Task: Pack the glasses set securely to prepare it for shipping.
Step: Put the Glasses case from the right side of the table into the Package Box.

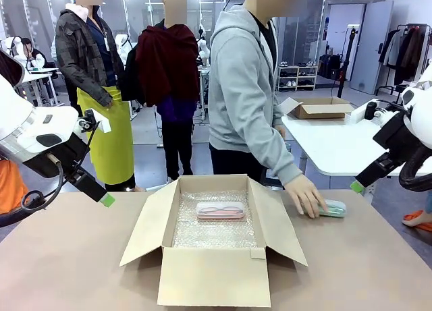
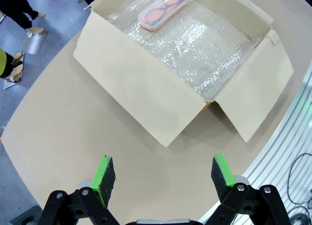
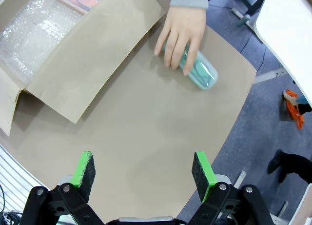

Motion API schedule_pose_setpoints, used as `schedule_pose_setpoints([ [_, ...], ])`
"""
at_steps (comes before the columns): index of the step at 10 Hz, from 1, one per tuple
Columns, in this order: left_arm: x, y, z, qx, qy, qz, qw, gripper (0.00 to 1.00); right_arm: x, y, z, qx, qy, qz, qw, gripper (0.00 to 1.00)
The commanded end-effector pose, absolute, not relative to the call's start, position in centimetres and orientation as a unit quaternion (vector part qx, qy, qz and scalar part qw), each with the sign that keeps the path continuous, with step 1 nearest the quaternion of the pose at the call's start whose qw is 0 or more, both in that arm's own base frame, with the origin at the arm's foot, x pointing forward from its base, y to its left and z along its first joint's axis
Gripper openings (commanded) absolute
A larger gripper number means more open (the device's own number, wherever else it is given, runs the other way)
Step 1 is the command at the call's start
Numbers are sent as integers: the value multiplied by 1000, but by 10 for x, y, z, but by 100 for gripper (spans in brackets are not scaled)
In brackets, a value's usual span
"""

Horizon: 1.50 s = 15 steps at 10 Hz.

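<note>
Left gripper and right gripper gape empty. Pink case lies in the box; right of it, a hand covers the mint case.

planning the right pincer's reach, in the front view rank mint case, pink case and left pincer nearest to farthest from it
1. mint green glasses case, right side, under the person's hand
2. pale pink glasses case, inside the cardboard box
3. left pincer, far left

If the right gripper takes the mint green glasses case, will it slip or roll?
The mint green, round-cornered plastic glasses case looks smooth and rigid: probably stiff, perhaps slippery. It lies flat under the person's hand, so it likely slides rather than rolls. Small, so probably light.
</note>
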State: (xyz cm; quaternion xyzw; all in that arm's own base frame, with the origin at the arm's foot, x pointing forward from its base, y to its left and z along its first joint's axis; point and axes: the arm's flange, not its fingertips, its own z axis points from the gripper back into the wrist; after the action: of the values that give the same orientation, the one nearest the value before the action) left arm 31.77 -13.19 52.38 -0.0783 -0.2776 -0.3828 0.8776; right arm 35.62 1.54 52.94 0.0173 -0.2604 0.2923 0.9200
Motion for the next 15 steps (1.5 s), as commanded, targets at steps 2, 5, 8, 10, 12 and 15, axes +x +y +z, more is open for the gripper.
schedule_pose_setpoints([
  [2, 317, -130, 524, -81, -278, -383, 877, 100, 355, 16, 529, 18, -258, 292, 921, 100],
  [5, 317, -130, 524, -81, -278, -383, 877, 100, 355, 16, 529, 18, -258, 292, 921, 100],
  [8, 317, -130, 524, -81, -278, -383, 877, 100, 355, 16, 529, 18, -258, 292, 921, 100],
  [10, 317, -130, 524, -81, -278, -383, 877, 100, 355, 16, 529, 18, -258, 292, 921, 100],
  [12, 317, -130, 524, -81, -278, -383, 877, 100, 374, 11, 535, 18, -244, 285, 927, 100],
  [15, 317, -130, 524, -81, -278, -383, 877, 100, 421, -7, 542, 24, -184, 294, 938, 100],
])
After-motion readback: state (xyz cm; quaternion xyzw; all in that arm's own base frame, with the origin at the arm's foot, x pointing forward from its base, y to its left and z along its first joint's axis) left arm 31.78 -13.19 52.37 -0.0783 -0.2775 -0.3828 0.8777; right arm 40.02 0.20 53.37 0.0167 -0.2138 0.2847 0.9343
